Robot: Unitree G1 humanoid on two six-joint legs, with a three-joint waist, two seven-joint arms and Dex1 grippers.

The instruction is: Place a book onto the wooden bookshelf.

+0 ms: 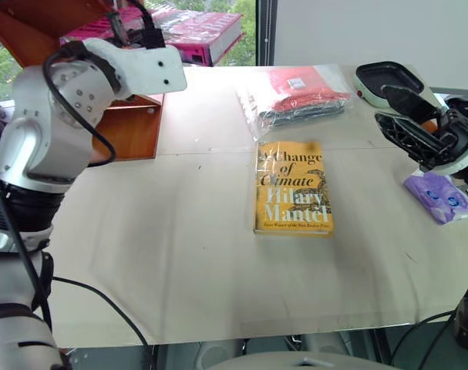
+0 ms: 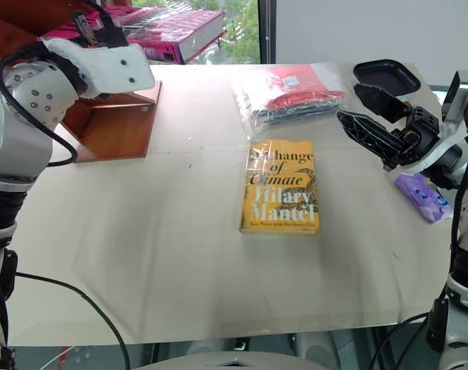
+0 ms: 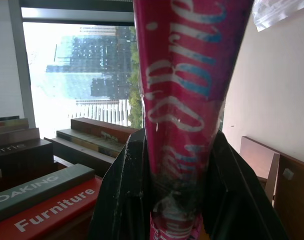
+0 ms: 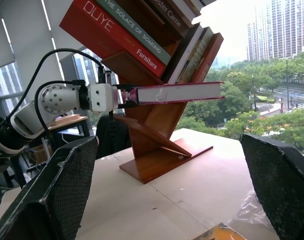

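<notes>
One book (image 4: 179,93), thick and magenta-pink, is held in the air with its long axis about level, reaching away from the left claw (image 4: 125,96) past the wooden bookshelf (image 4: 162,145) toward the window; its far end sticks out clear of the shelf's slanted boards. In the right wrist view it shows pale page edges between pink covers, one cover up and one down. In the left wrist view its glossy wrapped pink face with large pale lettering runs straight out from between the black fingers (image 3: 124,200), which pinch its near end, so the left claw is closed narrowly on the book. In the head views the book (image 1: 195,31) is over the far left corner of the counter (image 1: 187,270), above the bookshelf's flat base. The shelf's boards carry other books, among them a red one with "Furniture" on its spine (image 4: 111,35).

The right claw (image 2: 376,116) hangs wide apart and holds nothing, over the counter's right edge. A yellow "Change of Climate" book (image 1: 293,187) lies flat mid-counter, with a clear bag of red and dark cloth (image 1: 299,96) near the far edge
</notes>
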